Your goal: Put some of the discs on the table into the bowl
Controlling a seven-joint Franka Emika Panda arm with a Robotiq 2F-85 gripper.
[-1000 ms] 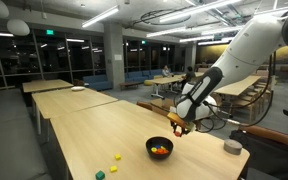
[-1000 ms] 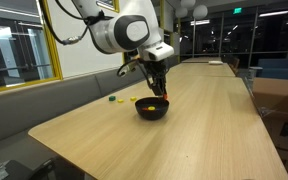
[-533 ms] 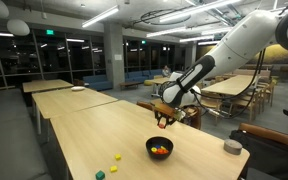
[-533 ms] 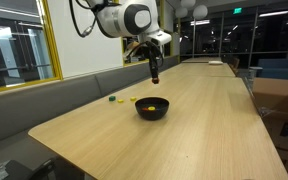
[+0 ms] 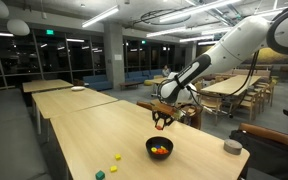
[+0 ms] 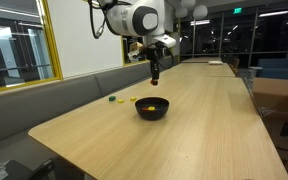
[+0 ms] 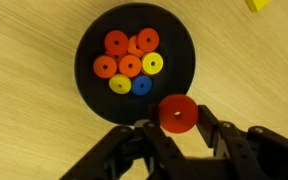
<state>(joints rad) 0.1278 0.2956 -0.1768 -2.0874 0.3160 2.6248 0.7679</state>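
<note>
Pincer point(image 5: 161, 122) above bowl point(image 7: 174, 40), higher than before, red disc point(image 7: 177, 113) in grip.

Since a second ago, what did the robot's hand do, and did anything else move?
The gripper went up and across, from beside the bowl to well above it. It stayed shut on the red disc, and nothing was let go. The bowl and the loose cubes on the table stayed where they were.

Pale wood table point(image 5: 94, 130) under me: black bowl point(image 5: 160, 149), loose cubes point(image 5: 115, 157) nearby, grey puck point(image 5: 232, 147) near edge.
</note>
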